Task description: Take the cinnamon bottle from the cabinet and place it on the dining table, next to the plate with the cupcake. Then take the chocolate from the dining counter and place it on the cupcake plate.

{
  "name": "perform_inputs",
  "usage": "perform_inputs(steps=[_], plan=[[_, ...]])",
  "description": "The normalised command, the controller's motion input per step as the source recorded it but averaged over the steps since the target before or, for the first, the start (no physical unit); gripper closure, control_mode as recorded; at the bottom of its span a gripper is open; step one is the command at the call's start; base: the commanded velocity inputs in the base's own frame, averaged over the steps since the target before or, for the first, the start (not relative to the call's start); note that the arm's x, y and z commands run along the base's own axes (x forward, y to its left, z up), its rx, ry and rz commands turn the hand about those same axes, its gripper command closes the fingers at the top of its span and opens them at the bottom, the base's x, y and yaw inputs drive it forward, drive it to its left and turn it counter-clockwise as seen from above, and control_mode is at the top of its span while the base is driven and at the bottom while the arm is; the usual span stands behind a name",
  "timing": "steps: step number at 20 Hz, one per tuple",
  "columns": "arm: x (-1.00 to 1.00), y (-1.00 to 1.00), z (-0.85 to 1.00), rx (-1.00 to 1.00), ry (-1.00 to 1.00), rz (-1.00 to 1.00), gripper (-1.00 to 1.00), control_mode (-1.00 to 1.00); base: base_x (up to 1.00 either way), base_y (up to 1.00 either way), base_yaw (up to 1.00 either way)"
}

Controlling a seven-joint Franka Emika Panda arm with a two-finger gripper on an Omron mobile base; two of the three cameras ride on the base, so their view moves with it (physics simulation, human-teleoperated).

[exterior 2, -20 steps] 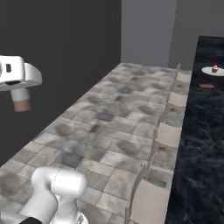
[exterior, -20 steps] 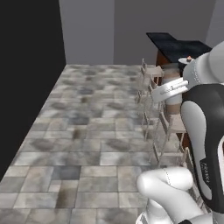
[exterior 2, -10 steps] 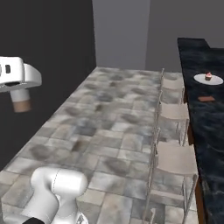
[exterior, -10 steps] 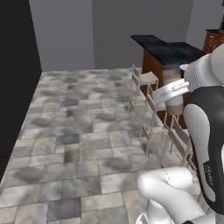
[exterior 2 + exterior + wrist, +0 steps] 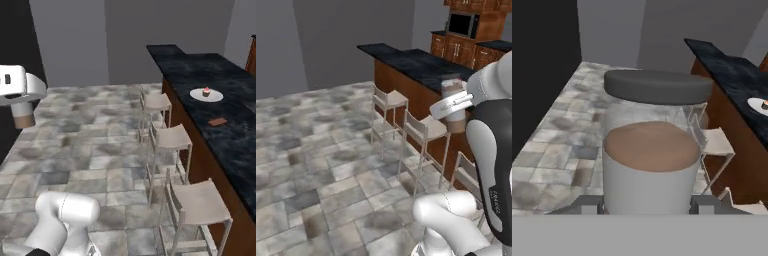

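The cinnamon bottle (image 5: 652, 150), a clear jar with a grey lid and brown powder, is held between my gripper's (image 5: 647, 205) two fingers (image 5: 587, 204). In the left base view the bottle (image 5: 454, 107) hangs at the hand in front of the dark dining counter (image 5: 406, 57). From the right base it (image 5: 23, 115) hangs at the far left, well away from the counter (image 5: 200, 70). A white plate (image 5: 197, 94) with a cupcake (image 5: 206, 91) sits on that counter, and the brown chocolate bar (image 5: 218, 121) lies nearer along it. The plate's edge (image 5: 757, 106) peeks in at the hand view's right.
Three white stools (image 5: 156, 102) (image 5: 172, 137) (image 5: 200, 202) line the counter's wooden side. Grey stone floor (image 5: 95, 145) spreads to the left of them. Wooden cabinets with a microwave (image 5: 461, 22) stand behind the counter's far end.
The whole picture has swung as the base drove and turned; the counter, stools and cupcake plate now sit closer. The bottle stays held in the gripper.
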Motion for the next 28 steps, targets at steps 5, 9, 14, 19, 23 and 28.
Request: perform_inputs(steps=[5, 9, 14, 19, 23, 28], plan=[[0.00, 0.00, 0.00, 0.00, 0.00, 0.00, 1.00, 1.00, 1.00, 0.63, -0.67], [0.00, 0.00, 0.00, 0.00, 0.00, 0.00, 1.00, 1.00, 0.98, 0.76, -0.70], [0.00, 0.00, 0.00, 0.00, 0.00, 0.00, 1.00, 1.00, 0.92, 0.87, -0.74], [0.00, 0.00, 0.00, 0.00, 0.00, 0.00, 1.00, 1.00, 0.87, 0.85, -0.74], [0.00, 0.00, 0.00, 0.00, 0.00, 0.00, 1.00, 1.00, 0.81, 0.71, -0.73], [0.00, 0.00, 0.00, 0.00, 0.00, 0.00, 1.00, 1.00, 0.82, 0.39, -0.65]])
